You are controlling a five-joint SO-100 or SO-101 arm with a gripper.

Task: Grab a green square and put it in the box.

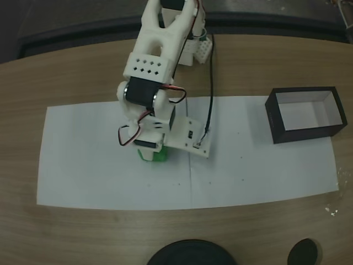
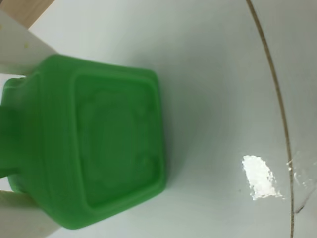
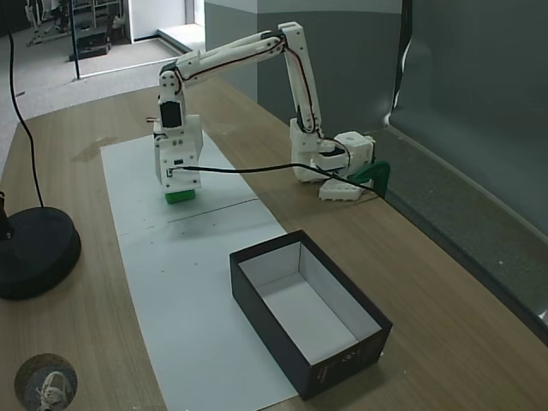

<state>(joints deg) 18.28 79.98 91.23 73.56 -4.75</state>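
- Green plastic takes up the left half of the wrist view: the green square [image 2: 99,148] sits between the two white fingers [image 2: 22,49], one at the upper left edge and one at the lower left edge, each seeming to press a side of the cube.
- Just right of the jaws in that view lies the white paper sheet [image 2: 223,74], with a thin dark line curving down it and a bright glare spot near the bottom.
- In a fixed view from above, the gripper [image 1: 150,154] points straight down at the sheet, and the cube shows as a green edge directly under the fingertips, resting on the paper [image 1: 99,176].
- The jaws look closed around the cube, pinching it from two sides, with the cube touching the sheet.
- Well to the right of the jaws in that same view stands the box [image 1: 304,115], black outside and white inside, on the sheet's right end.
- In a fixed view from the side, the gripper [image 3: 178,190] hangs over the cube [image 3: 180,196], and the box [image 3: 308,308] lies well apart from the jaws, nearer the camera.
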